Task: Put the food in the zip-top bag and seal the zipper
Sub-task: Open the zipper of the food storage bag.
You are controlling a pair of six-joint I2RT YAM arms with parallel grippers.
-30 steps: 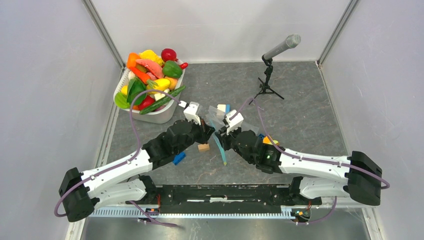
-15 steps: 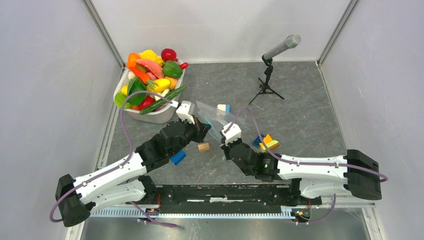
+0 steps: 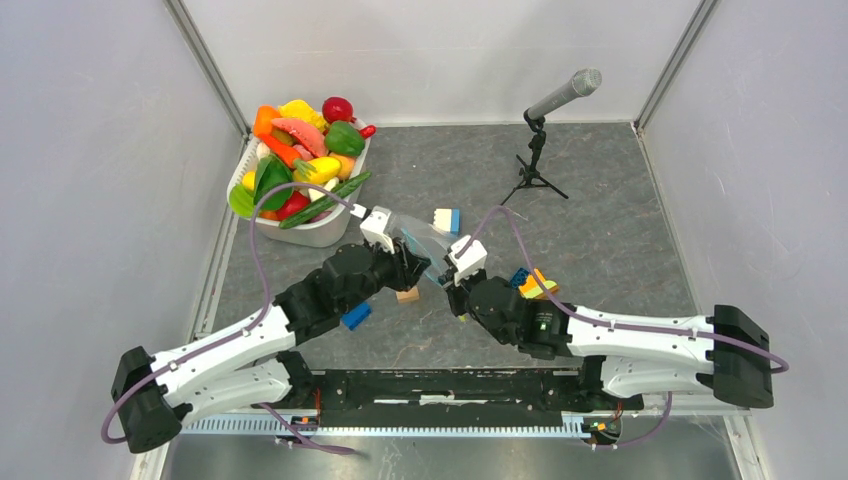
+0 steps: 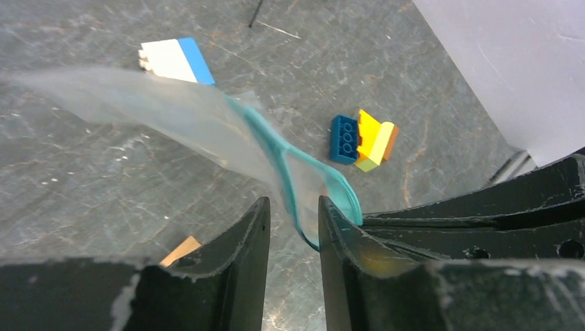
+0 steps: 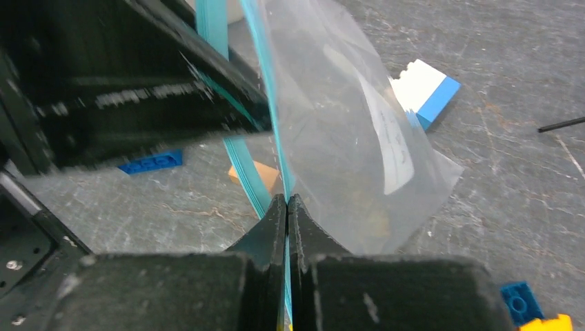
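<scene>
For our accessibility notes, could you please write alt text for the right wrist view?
The right hand is shut on the teal zipper of a clear zip-top bag held above a grey table, a white-and-blue block behind.

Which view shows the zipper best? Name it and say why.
Right wrist: the zipper runs long and close up from the shut right hand pinching it. Left wrist shows a blurred loop; top external, only a sliver.

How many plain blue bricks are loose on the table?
2: a blue brick beside the left forearm, a second blue brick beside the yellow brick. Arms may hide more.
</scene>
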